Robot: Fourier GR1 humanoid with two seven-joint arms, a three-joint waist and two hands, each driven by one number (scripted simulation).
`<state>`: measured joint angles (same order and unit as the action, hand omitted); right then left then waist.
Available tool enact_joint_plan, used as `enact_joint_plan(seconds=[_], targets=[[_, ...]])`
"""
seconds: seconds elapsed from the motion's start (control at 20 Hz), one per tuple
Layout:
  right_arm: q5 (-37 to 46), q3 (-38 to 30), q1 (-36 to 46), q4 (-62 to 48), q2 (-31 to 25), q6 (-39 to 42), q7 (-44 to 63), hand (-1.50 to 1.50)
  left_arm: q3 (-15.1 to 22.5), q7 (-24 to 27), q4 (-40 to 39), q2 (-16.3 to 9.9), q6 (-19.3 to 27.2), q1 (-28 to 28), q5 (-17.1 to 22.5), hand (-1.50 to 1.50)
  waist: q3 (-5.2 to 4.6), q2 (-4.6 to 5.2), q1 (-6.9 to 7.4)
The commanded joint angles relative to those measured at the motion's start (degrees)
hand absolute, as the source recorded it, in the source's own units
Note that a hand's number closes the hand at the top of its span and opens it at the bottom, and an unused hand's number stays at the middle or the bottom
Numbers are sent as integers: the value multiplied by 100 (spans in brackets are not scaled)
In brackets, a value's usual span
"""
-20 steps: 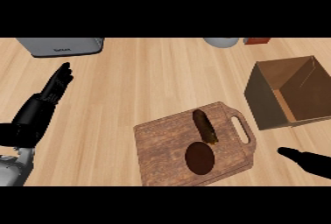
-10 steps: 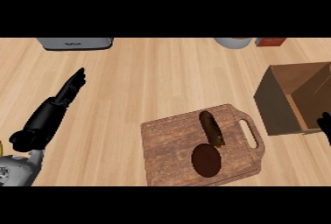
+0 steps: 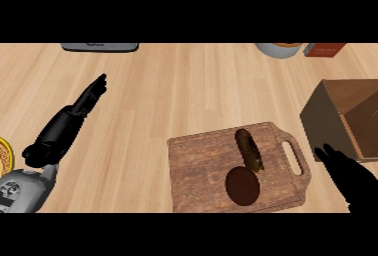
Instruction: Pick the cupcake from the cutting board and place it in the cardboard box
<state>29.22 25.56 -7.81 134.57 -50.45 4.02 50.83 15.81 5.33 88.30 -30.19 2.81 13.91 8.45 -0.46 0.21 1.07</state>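
Looking steeply down at a light wooden table [image 3: 184, 85]. Lying on it at lower centre, a dark wooden cutting board [image 3: 203, 165] with a handle slot facing right. Resting on the board's lower middle, the cupcake [image 3: 243, 185], seen as a dark brown oval, well apart from both hands. Touching the cupcake's upper right edge, a long brown stick-shaped item [image 3: 249, 150] lying lengthwise up the board. Standing to the board's right, near its handle, the open cardboard box [image 3: 325, 112], cut off by the right edge. Stretching up the left side of the view, the left hand [image 3: 87, 99], fingers straight and together, pointing away, holding nothing. Coming in at the lower right corner, the right hand [image 3: 353, 176], fingers extended and relaxed, holding nothing, sitting just beside the board's handle and just below the box's near wall. Showing along the top edge, a grey appliance [image 3: 100, 47] at the left, a round grey container [image 3: 279, 49] and a red-brown item [image 3: 325, 49] at the right. Peeking in at the left edge, part of a round yellow object [image 3: 4, 155].
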Motion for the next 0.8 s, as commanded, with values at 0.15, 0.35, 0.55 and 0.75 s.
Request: enact_joint_plan(seconds=[0.15, 0.35, 0.55, 0.75], targets=[[280, 1256, 1315, 397, 633, 1332, 2378, -150, 87, -141, 68, 116, -83, 100, -58, 0, 4, -20, 114], [295, 1690, 2053, -558, 1581, 1308, 2776, -150, 55, 102, -315, 253, -43, 204, -205, 0, 10, 14, 81], [504, 2062, 2281, -934, 2299, 1384, 3121, -150, -168, 240, -325, 106, -259, 116, -43, 0, 16, -8, 38], [866, 2311, 2322, -1244, 2721, 1472, 3404, -150, -50, 142, -242, 253, -6, -29, -273, 0, 20, -40, -37]])
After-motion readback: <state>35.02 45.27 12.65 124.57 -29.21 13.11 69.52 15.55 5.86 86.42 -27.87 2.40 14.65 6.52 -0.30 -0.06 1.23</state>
